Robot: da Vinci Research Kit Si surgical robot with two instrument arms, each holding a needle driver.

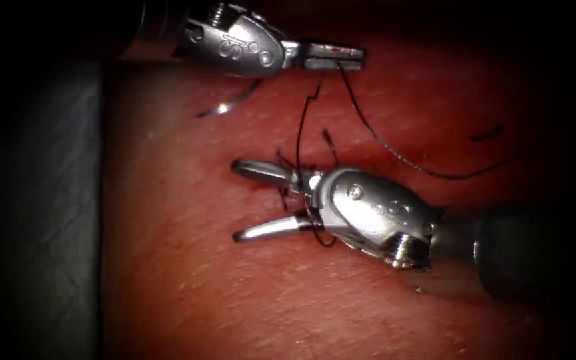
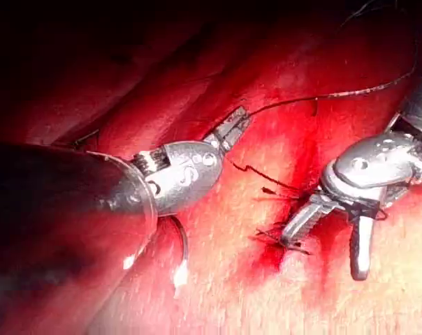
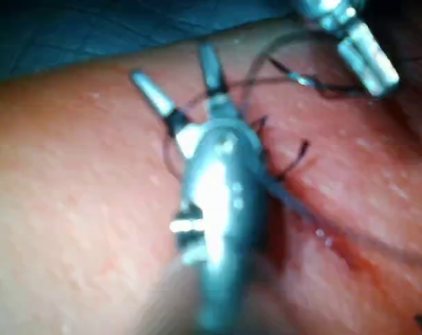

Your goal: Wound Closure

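My left tool [image 1: 360, 57] reaches in from the upper left, its jaws shut on the dark thread [image 1: 303, 127]. One strand drops from them to the stitches at the cut [image 2: 295, 183]; another trails off to the right. The right tool [image 1: 235, 201] lies over the cut with its jaws wide open, holding nothing, and thread is looped around the base of its jaws. The curved needle [image 1: 229, 106] lies loose on the tissue [image 1: 188, 287] left of the cut, below the left tool, held by neither. It also shows beside the left tool [image 2: 242, 116] as the needle [image 2: 181, 259].
A dark drape [image 1: 41, 213] borders the tissue on the left. A short cut end of thread [image 1: 487, 136] lies on the tissue at the far right. The open right tool [image 3: 172, 64] is over the stitches, and the left tool's tip [image 3: 379, 78] is well away from it, toward the back.
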